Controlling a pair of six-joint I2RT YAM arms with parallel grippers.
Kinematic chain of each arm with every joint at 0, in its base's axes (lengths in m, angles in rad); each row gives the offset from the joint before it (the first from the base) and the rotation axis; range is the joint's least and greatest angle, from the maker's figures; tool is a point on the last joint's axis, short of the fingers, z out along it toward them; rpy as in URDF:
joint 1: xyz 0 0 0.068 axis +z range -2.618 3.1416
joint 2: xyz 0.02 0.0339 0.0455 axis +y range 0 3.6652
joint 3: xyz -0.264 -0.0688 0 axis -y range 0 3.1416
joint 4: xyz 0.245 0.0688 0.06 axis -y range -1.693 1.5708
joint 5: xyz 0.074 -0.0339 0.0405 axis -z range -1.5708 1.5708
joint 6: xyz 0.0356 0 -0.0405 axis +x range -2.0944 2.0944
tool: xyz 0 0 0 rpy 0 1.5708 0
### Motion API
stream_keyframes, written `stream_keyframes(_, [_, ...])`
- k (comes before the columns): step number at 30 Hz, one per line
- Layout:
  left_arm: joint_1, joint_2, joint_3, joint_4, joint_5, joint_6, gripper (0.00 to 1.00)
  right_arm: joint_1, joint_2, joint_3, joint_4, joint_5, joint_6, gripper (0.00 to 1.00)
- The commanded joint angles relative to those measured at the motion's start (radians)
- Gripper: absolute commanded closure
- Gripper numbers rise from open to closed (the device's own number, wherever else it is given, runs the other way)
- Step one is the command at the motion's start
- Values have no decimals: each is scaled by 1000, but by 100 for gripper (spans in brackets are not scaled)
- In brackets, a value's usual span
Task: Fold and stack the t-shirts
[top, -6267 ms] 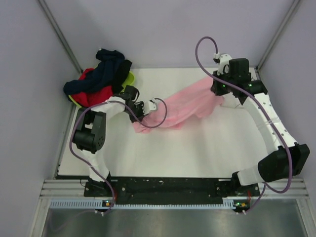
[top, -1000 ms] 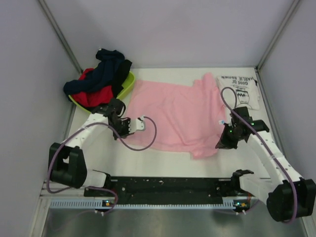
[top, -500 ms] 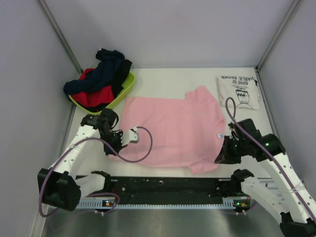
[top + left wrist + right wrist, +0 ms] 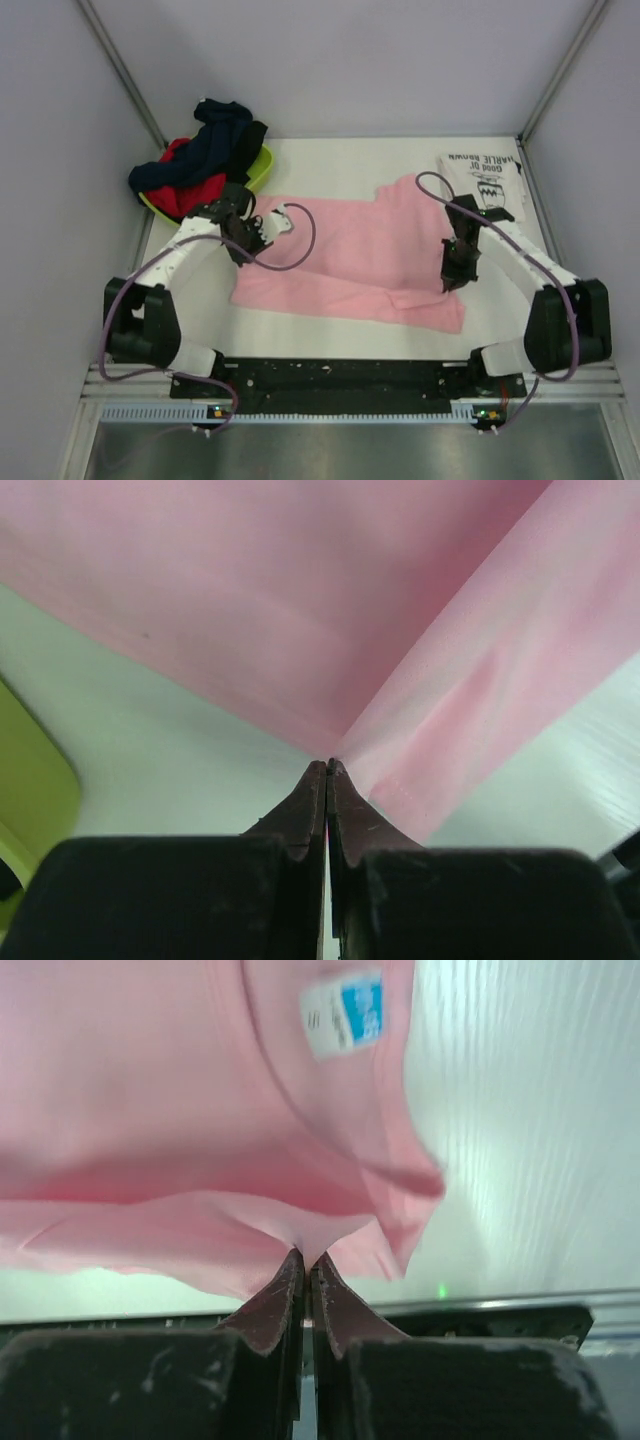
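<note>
A white worktop (image 4: pixel 330 165) sits boxed in by plain pale-lilac walls (image 4: pixel 340 60), with grey metal posts (image 4: pixel 122 68) rising at its far corners. A black rail (image 4: pixel 340 376) runs along its near edge, with dull sheet metal (image 4: pixel 340 450) beyond it. The light is soft and even.

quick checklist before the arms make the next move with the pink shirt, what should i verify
1. Left gripper shut on the pink shirt: ok.
2. Right gripper shut on the same shirt, near its label: ok.
3. Near part of the shirt resting on the table: ok.
4. Fold edges lined up evenly: cannot tell, the cloth is bunched at both grips.
5. White shirt lying apart from the pink cloth: ok.
6. Basket apart from the pink cloth: ok.
</note>
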Motion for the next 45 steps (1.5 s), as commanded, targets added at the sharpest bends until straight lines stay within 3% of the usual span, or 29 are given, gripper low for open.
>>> stream_keyframes(1, [4, 149, 60, 147, -62, -48, 100, -24, 162, 146, 190, 139, -144, 100])
stream_keyframes(6, [4, 233, 97, 188, -105, -65, 100, -24, 310, 249, 199, 185, -194, 100])
stream_keyframes(21, [3, 281, 132, 250, -243, -110, 98, -40, 416, 354, 210, 208, -219, 100])
stream_keyframes(22, [3, 286, 140, 274, -278, -127, 98, -48, 416, 370, 222, 193, -199, 95])
stream_keyframes(23, [3, 293, 157, 302, -311, -149, 96, -53, 417, 388, 236, 182, -187, 81])
stream_keyframes(24, [3, 298, 178, 323, -343, -166, 91, -57, 428, 405, 248, 173, -176, 58])
stream_keyframes(25, [4, 302, 203, 329, -354, -189, 82, -65, 445, 440, 254, 177, -161, 42])
stream_keyframes(26, [4, 301, 238, 307, -334, -198, 69, -73, 465, 466, 256, 173, -143, 36])
stream_keyframes(27, [4, 290, 266, 276, -279, -196, 63, -85, 476, 488, 256, 159, -126, 34])
stream_keyframes(30, [3, 226, 274, 198, -127, -183, 53, -105, 436, 519, 253, 161, -89, 34])
stream_keyframes(35, [3, 59, 99, 86, -3, -62, 54, -105, 192, 346, 192, 179, -92, 36])
stream_keyframes(39, [-16, -55, -97, 37, 103, 69, 50, -105, 25, 88, 139, 50, -41, 36])
stream_keyframes(45, [-34, -49, -269, 233, 5, 126, 36, -105, -104, -157, 202, 82, 66, 26])
